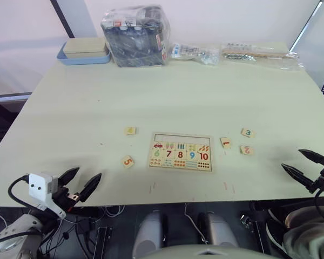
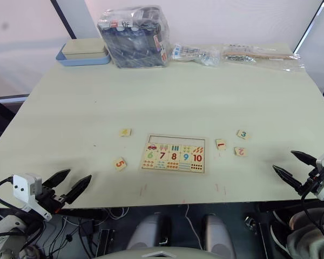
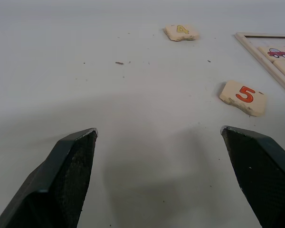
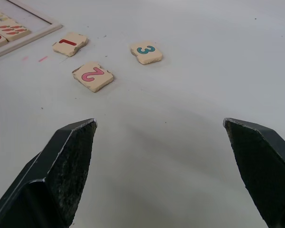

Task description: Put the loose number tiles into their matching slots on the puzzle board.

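Left eye view: I see the puzzle board lying flat near the front middle of the table.
Slots: I see the board's top strip holding no tiles.
Tiles to my left: the 4 tile and the 5 tile lie apart from the board.
Tiles to my right: the 1 tile is just beside the board; the 3 tile and 2 tile lie further out.
Left gripper: I see its fingers spread wide, holding nothing, at the front edge.
Right gripper: I see its fingers spread, gripping nothing, near the 2 tile.
Far edge: blue tray, bagged items.
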Controlling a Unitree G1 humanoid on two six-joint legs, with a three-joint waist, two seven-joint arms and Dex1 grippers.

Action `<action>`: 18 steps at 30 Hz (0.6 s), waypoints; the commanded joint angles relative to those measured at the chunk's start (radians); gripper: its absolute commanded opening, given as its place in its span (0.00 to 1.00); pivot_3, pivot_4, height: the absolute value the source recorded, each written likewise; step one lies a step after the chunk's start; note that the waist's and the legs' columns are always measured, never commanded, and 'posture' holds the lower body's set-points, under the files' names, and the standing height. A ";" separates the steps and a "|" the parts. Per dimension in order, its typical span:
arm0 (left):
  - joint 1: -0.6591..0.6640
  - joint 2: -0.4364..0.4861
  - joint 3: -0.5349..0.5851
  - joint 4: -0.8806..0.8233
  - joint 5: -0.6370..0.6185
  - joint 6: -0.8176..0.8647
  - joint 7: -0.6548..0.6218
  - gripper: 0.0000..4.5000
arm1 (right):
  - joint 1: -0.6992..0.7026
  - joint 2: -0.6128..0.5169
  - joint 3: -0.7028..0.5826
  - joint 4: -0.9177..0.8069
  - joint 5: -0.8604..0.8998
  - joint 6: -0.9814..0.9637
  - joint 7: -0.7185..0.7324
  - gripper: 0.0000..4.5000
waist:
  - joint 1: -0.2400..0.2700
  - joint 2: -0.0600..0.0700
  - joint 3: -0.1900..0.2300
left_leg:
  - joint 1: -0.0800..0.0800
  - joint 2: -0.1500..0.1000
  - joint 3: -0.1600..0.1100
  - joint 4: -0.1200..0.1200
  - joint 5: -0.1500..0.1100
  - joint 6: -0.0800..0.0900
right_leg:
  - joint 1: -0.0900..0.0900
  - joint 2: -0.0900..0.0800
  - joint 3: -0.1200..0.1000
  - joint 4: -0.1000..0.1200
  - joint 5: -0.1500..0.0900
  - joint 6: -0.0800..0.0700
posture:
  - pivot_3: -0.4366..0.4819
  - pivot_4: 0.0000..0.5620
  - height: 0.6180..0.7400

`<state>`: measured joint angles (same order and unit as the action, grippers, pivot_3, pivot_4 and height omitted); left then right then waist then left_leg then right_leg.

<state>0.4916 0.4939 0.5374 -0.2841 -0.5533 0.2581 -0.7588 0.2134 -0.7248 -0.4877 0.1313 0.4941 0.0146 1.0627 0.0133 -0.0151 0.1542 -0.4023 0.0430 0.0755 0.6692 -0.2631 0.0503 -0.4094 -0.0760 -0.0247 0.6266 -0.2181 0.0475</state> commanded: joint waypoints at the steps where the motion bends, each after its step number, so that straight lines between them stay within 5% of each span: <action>1: 0.002 0.003 0.001 -0.014 -0.012 -0.002 -0.003 0.98 | -0.004 -0.003 -0.012 -0.014 0.006 -0.011 0.002 1.00 | 0.000 0.000 0.000 | 0.000 0.000 0.000 0.000 0.000 0.000 | 0.000 0.000 0.000 0.000 0.000 0.000 | 0.48 0.27 1.00; 18: -0.022 0.014 0.003 -0.015 -0.018 0.002 -0.021 0.98 | -0.013 0.006 0.003 -0.027 0.001 -0.021 0.000 1.00 | 0.000 0.000 0.000 | 0.000 0.000 0.000 0.000 -0.002 -0.003 | 0.000 0.002 0.000 0.000 0.000 0.000 | 0.48 0.27 1.00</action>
<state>0.4658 0.4954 0.5374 -0.2841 -0.5555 0.2674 -0.7687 0.2081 -0.7192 -0.4761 0.1312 0.4908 0.0145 1.0619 0.0132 -0.0152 0.1542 -0.4026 0.0430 0.0754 0.6692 -0.2647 0.0475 -0.4095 -0.0742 -0.0249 0.6264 -0.2182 0.0475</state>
